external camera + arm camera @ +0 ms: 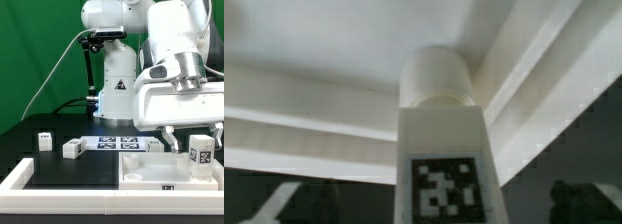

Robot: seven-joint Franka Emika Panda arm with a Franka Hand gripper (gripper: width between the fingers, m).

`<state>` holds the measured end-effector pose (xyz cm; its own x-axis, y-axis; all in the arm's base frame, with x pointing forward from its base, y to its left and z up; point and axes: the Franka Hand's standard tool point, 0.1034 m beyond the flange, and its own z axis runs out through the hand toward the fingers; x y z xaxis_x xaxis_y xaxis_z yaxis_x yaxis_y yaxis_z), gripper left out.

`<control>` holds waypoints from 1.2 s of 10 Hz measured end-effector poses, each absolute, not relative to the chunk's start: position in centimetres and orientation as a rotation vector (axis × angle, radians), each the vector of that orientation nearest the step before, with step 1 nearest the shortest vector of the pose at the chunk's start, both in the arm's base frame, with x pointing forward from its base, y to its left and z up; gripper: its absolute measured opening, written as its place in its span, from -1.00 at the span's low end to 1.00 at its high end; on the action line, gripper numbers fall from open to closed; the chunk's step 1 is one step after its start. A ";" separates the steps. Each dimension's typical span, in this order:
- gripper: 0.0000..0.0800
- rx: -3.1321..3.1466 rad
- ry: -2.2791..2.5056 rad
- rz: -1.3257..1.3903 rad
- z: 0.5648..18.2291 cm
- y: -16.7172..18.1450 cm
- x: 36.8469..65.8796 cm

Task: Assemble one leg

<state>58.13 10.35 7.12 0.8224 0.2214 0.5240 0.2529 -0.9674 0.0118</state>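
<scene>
The leg [200, 152] is being stood at a corner of the panel [150, 180], its far end against the panel's face. The gripper [193, 140] is being shown spread around it, touching neither side. Judged from this, the leg is best clasped squarely and turned in upright, without being tilted.

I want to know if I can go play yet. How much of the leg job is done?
Not finished for sure. Under way: one leg stands upright at a corner of the panel. In hand: the gripper sits around it, jaws seemingly open. Left: whether it is screwed tight does not show, and other legs lie loose on the table.
</scene>
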 end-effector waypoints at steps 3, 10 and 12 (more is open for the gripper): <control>0.62 -2.943 -0.383 -0.835 7.1 10.4 58.1; 0.62 -2.970 -0.410 -0.674 10.0 10.5 58.5; 0.62 -2.977 -0.401 -0.622 8.6 10.5 58.5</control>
<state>58.47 10.54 8.62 0.8838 0.2385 0.4025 0.2684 -0.9631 -0.0186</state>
